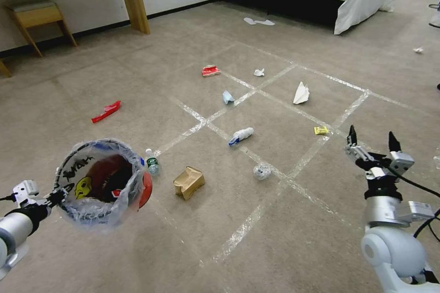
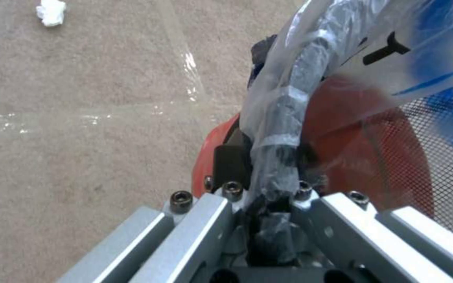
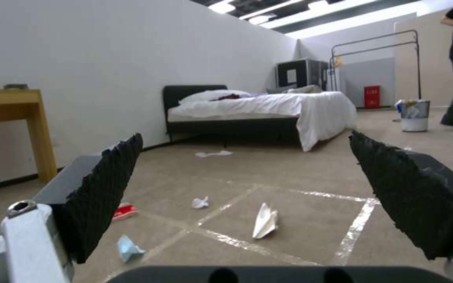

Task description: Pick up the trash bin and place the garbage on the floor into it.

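In the head view, the left gripper (image 1: 57,196) is pinching the rim of the trash bin (image 1: 103,183), which is hanging tilted above the floor (image 1: 275,247); dark items are lying inside its liner. A brown paper bag (image 1: 188,182) and bottle (image 1: 151,161) are lying nearby. The left wrist view is showing jaws clamped on the bagged rim (image 2: 284,129). The right wrist view is showing the right gripper (image 3: 245,204), jaws spread wide.
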You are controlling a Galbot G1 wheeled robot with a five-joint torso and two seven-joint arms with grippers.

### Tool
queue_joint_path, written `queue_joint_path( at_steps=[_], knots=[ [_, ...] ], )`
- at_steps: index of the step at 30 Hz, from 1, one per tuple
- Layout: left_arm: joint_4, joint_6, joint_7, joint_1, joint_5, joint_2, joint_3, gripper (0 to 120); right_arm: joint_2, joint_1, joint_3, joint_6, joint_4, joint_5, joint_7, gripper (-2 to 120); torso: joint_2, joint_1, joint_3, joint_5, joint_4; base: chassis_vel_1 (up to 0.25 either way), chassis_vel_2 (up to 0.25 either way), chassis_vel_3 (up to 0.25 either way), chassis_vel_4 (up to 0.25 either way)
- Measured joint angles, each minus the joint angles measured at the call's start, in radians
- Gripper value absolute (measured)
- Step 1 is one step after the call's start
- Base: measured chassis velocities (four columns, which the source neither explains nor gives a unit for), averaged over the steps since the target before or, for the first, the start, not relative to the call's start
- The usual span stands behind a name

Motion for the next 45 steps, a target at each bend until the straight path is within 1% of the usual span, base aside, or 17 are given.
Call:
queue_joint_path(
  at_steps=[4,11,27,31,33,35,36,37,38,39,40,41,42,44,45],
  knots=[
    [0.0,0.0,0.001,0.001,-0.004,0.007,-0.004,0,0.002,0.009,-0.019,-0.003,-0.003,-0.001,0.007,100,0.0,0.0,0.0,0.0001,-0.0001,-0.089,0.079,0.079,-0.073],
    [0.001,0.0,0.002,-0.001,-0.003,0.002,0.0,0,-0.008,0.023,-0.029,-0.005,-0.014,-0.001,0.014,100,0.0,0.0,0.0,0.0,-0.0001,-0.105,0.099,0.069,-0.087],
    [0.0,0.0,0.005,0.004,0.0,-0.002,-0.001,0,-0.012,0.043,-0.058,-0.013,-0.031,-0.002,0.026,100,0.0,0.0,0.0,0.0002,-0.0002,-0.036,0.039,0.041,-0.042],
    [-0.001,0.0,0.007,0.006,0.002,-0.002,-0.001,0,-0.012,0.047,-0.066,-0.035,-0.028,-0.002,0.047,100,0.0,0.0,0.0,0.0001,-0.0001,-0.047,0.054,0.068,-0.049],
    [-0.001,0.0,0.007,0.006,0.002,-0.002,-0.001,0,-0.017,0.056,-0.077,-0.063,-0.022,0.004,0.066,100,0.0,0.0,0.0,0.0002,-0.0002,0.0,0.0,0.0,0.0],
    [-0.001,0.0,0.008,0.006,0.002,-0.002,-0.001,0,-0.018,0.057,-0.078,-0.067,-0.022,0.006,0.068,100,0.0,0.0,0.0,0.0001,-0.0002,0.0,0.0,0.0,0.0],
    [-0.002,0.0,0.008,0.006,0.002,-0.002,0.0,0,-0.029,0.069,-0.092,-0.098,-0.016,0.021,0.09,100,0.0,0.0,0.0,0.0002,-0.0002,0.0,0.0,0.0,0.0],
    [-0.002,0.0,0.008,0.006,0.002,-0.002,0.0,0,-0.029,0.069,-0.092,-0.098,-0.016,0.021,0.09,100,0.0,0.0,0.0,0.0002,-0.0002,0.0,0.0,0.0,0.0],
    [-0.003,0.0,0.008,0.006,0.002,-0.001,0.0,0,-0.048,0.088,-0.109,-0.148,-0.009,0.048,0.124,100,0.0,0.0,0.0,0.0001,-0.0002,0.0,0.0,0.0,0.0],
    [-0.004,0.0,0.008,0.006,0.002,-0.002,0.001,0,-0.054,0.096,-0.115,-0.168,-0.007,0.062,0.137,100,0.0,0.0,0.0,0.0,-0.0001,0.0,0.0,0.0,0.0],
    [-0.004,0.0,0.008,0.006,0.002,-0.002,0.001,0,-0.054,0.096,-0.115,-0.168,-0.007,0.062,0.137,100,0.0,0.0,0.0,0.0,-0.0001,0.0,0.0,0.0,0.0],
    [-0.006,0.0,0.008,0.007,0.002,-0.002,0.001,0,-0.071,0.119,-0.131,-0.226,-0.004,0.099,0.171,100,0.0,0.0,0.0,0.0,-0.0003,0.0,0.0,0.0,0.0],
    [-0.006,0.0,0.008,0.007,0.002,-0.002,0.001,0,-0.071,0.119,-0.131,-0.226,-0.004,0.099,0.171,100,0.0,0.0,0.0,0.0,-0.0003,0.0,0.0,0.0,0.0],
    [-0.009,0.0,0.008,0.01,0.002,-0.002,0.001,0,-0.09,0.155,-0.154,-0.299,-0.008,0.151,0.218,100,0.0,0.0,0.0,0.0001,-0.0001,0.0,0.0,0.0,0.0],
    [-0.009,0.0,0.008,0.01,0.002,-0.002,0.001,0,-0.09,0.155,-0.154,-0.299,-0.008,0.151,0.218,100,0.0,0.0,0.0,0.0001,-0.0001,0.0,0.0,0.0,0.0]
  ],
)
